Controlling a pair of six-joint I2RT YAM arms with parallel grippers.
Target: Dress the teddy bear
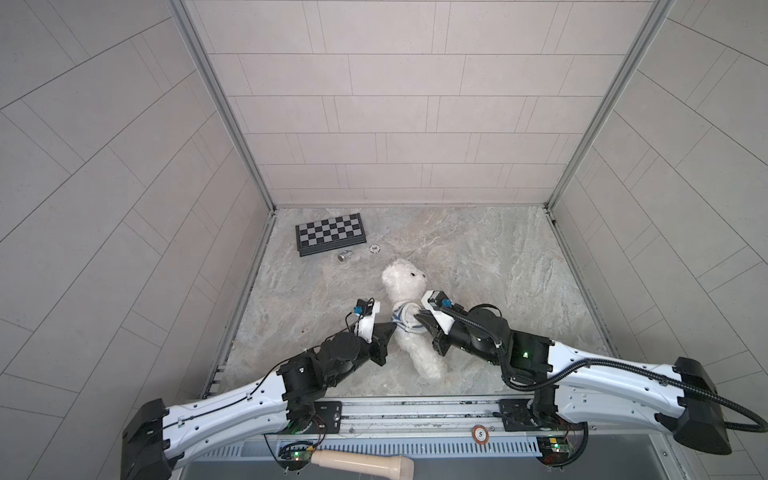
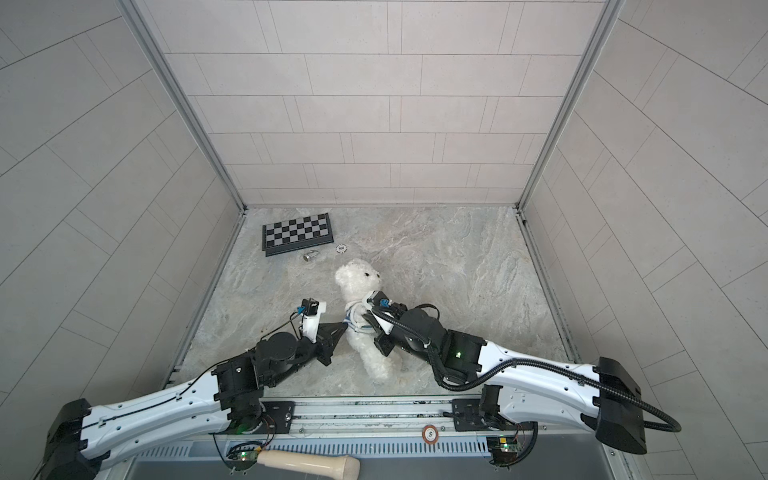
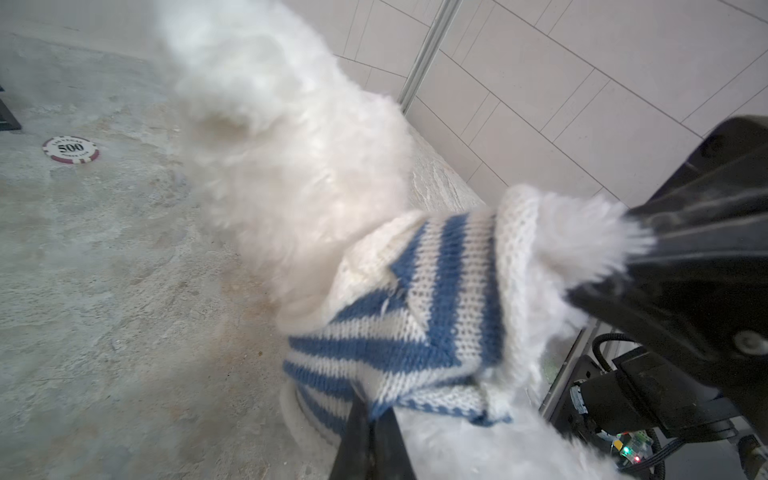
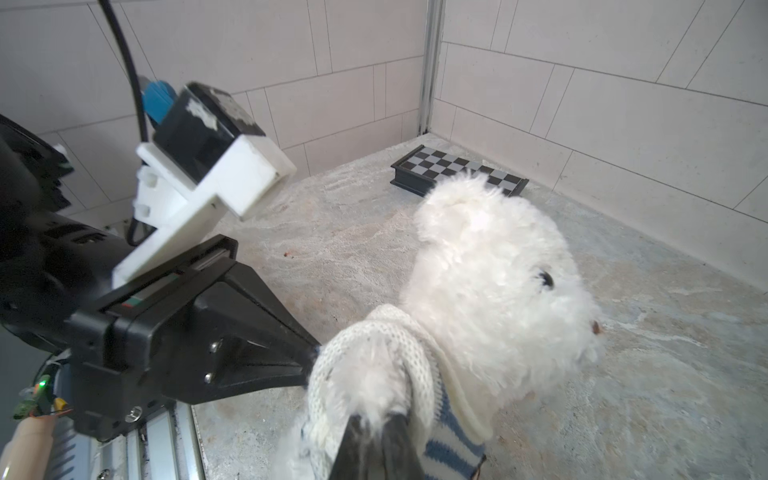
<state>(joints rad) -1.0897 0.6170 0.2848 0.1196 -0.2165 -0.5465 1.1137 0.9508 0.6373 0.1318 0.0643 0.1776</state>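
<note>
— On the desk (image 1: 498, 270), how many toys do you count?
— Only one: one teddy bear (image 1: 409, 307), white and fluffy. It is near the middle of the desk, between the two arms. Its head points to the back wall and its legs to the front rail.
— And clothes?
— One striped shirt (image 3: 415, 324), knitted in blue and white. It sits around the body of the bear, and one paw comes out of a white cuff.
— What about the left fingers (image 3: 360, 428)?
— The two are pressed together on the lower edge of the shirt, with the knit pinched between them.
— And the right fingers (image 4: 353, 440)?
— Also closed, on the fur of the paw that sticks out of the cuff.
— Which other things are there?
— One chessboard (image 1: 330, 233) near the back left corner. Just in front of it lie one small metal piece (image 1: 344, 256) and one chip marked 500 (image 1: 375, 248), apart from each other and from the bear. A second chip, marked 5 (image 1: 480, 435), is on the front rail. One pale wooden handle (image 1: 361, 461) lies below that rail.
</note>
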